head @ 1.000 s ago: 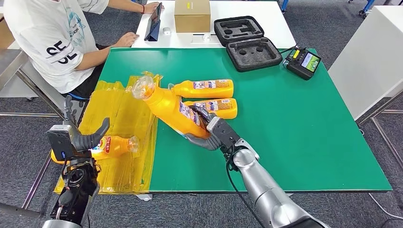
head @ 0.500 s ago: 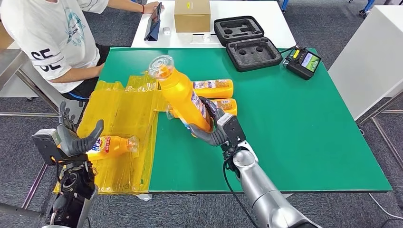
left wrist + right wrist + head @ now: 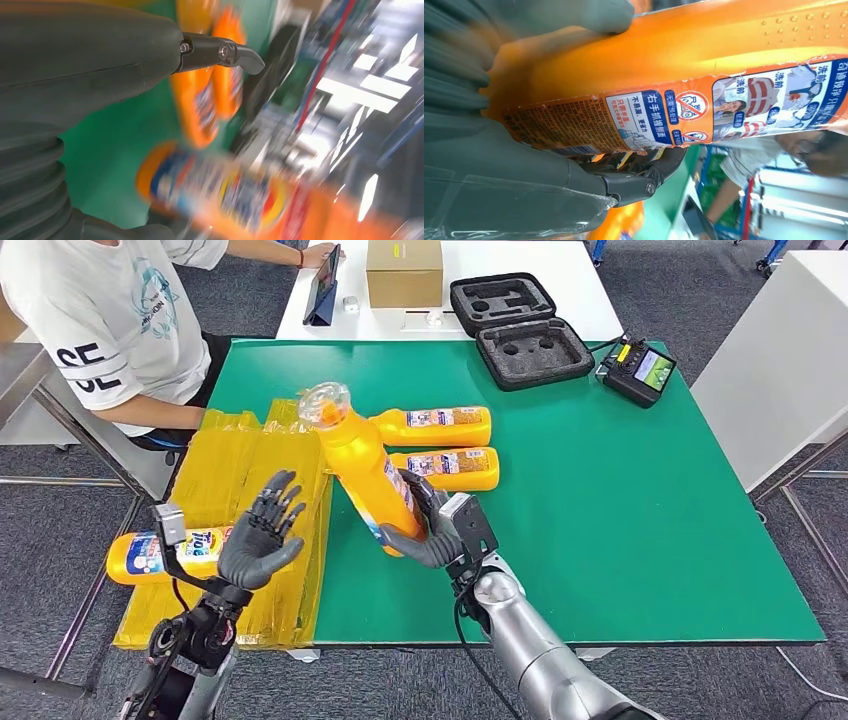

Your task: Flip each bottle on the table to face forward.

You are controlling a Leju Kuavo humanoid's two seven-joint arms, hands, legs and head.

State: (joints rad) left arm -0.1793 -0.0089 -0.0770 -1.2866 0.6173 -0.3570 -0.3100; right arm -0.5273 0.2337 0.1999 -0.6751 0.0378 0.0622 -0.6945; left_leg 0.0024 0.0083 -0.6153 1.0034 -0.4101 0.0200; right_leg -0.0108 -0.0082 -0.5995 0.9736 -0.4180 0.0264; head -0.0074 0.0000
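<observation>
My right hand (image 3: pixel 432 529) grips the lower body of an orange bottle (image 3: pixel 362 468) and holds it tilted above the green table (image 3: pixel 620 510), clear cap up and towards the far left. In the right wrist view its back label (image 3: pixel 684 112) shows, with my right hand (image 3: pixel 524 165) wrapped round it. My left hand (image 3: pixel 258 542) is raised with fingers spread, holding nothing, just left of that bottle. Two more orange bottles (image 3: pixel 432 426) (image 3: pixel 448 468) lie on the table behind it. Another bottle (image 3: pixel 165 553) lies at the near left on the yellow plastic sheet (image 3: pixel 255 470). The left wrist view is blurred.
A person in a white shirt (image 3: pixel 110 320) sits at the far left. Beyond the green table stands a cardboard box (image 3: pixel 404 272); at the table's far edge lie an open black foam case (image 3: pixel 518 328) and a black controller (image 3: pixel 638 371). A white cabinet (image 3: pixel 780 370) stands to the right.
My right hand has turned the held bottle a little but barely moved it. My left hand has moved right, with fingers spread beside that bottle. The person's arm has drawn back.
</observation>
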